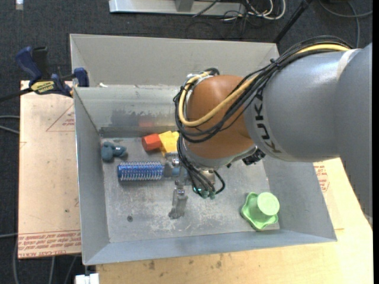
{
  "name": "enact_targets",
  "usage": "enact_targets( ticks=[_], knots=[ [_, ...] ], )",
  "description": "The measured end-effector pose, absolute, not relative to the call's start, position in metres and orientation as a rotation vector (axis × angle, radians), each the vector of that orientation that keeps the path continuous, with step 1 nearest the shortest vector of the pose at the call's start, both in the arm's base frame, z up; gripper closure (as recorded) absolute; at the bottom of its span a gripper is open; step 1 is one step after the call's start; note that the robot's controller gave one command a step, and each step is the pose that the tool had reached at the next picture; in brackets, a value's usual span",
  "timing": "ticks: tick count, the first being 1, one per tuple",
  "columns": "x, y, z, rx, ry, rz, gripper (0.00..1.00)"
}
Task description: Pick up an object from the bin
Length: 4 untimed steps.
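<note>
My gripper (pixel 177 207) hangs below the orange-covered wrist, low over the bin floor near the middle front. Just left of it lies a blue bristled roller brush (pixel 140 171), lengthwise left to right, its grey right end close to the gripper's body. Behind the brush, an orange block (pixel 152 142) and a yellow block (pixel 170 139) sit side by side, partly under the wrist. Nothing shows in the gripper.
A small blue-grey figure (pixel 112 151) lies at the left near the bin's wall. A green cup-shaped thing (pixel 260 210) rests at the front right. The arm and its cables hide the bin's right middle.
</note>
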State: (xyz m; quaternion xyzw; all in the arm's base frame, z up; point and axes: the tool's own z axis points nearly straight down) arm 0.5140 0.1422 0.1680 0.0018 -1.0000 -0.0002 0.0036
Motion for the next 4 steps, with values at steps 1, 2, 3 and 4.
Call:
enact_targets(
  ticks=[1,2,3,4],
  knots=[
    [0.560,0.205,0.078,0.270,-3.138,-0.006,0.00],
    [0.616,0.232,0.074,0.216,-3.143,-0.008,0.00],
    [0.618,0.232,0.078,0.210,-3.155,-0.015,1.00],
    [0.629,0.232,0.205,0.213,-3.147,-0.007,1.00]
  ],
)
